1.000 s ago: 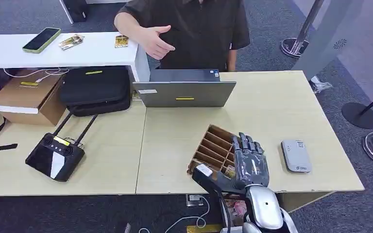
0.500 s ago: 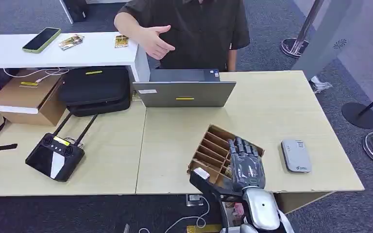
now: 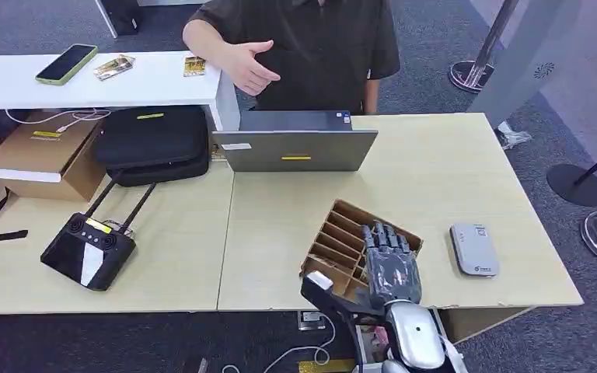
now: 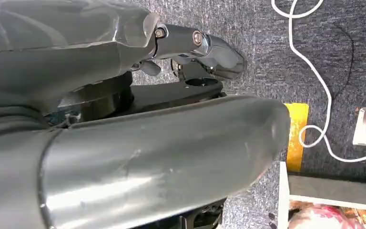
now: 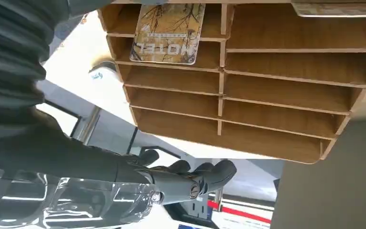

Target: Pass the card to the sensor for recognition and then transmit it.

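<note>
1. Our right hand (image 3: 391, 266) hovers over the near right part of the rack (image 3: 334, 233), fingers straight and lying close side by side, holding nothing that we can see.
2. Over the last second this hand has drawn back toward us and sunk a little: it was over the rack's right edge, nearer the sensor, and now covers more of the rack's near compartments.
3. In the right wrist view the fingers (image 5: 205, 177) are extended and apart from the rack's wood; nothing is pinched between them.
4. The card (image 5: 167, 32), printed with the word HOTEL, stands in a slot of the rack, in the row nearest the hand; whether a finger touches it we cannot tell.
5. The sensor (image 3: 474, 249), a small grey pad, lies on the table (image 3: 451, 171) to the right of the rack, well apart from it.
6. Beyond the rack, a person stands behind a laptop (image 3: 295, 148) with an open hand (image 3: 247, 67) held out.
7. We judge that the hand is settling into position to pick the card; the grasp is not yet made, so the pass to the sensor and the handover both remain.
8. Our left hand (image 4: 124, 143) hangs over carpet; we cannot tell how its fingers lie.
</note>
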